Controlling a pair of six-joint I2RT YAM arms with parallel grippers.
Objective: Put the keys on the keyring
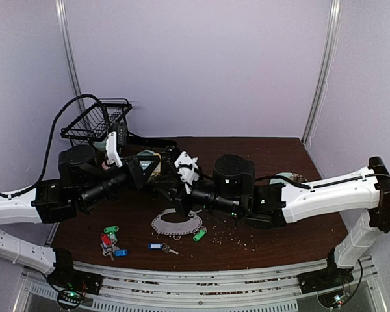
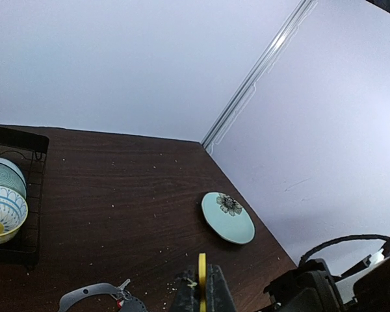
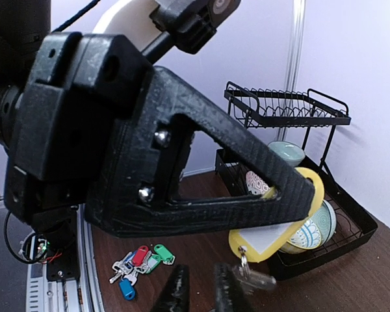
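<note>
My left gripper (image 2: 202, 289) is shut on the tan-yellow tag (image 2: 202, 273) of one key. In the right wrist view that tag (image 3: 278, 235) is pinched at the tip of the left finger (image 3: 201, 188), and its silver key (image 3: 252, 277) hangs below it. The right gripper (image 3: 201, 294) sits just left of the hanging key, jaws slightly apart with nothing between them. The keyring (image 1: 177, 224) lies flat on the table below both grippers. More keys lie loose: a green, red and blue cluster (image 1: 110, 240), a blue-tagged one (image 1: 158, 247) and a green-tagged one (image 1: 199, 234).
A black wire rack (image 1: 97, 120) with patterned bowls (image 2: 3, 211) stands at the back left. A pale green plate (image 2: 227, 218) lies at the right near the wall. Crumbs dot the dark wooden table (image 1: 266, 227).
</note>
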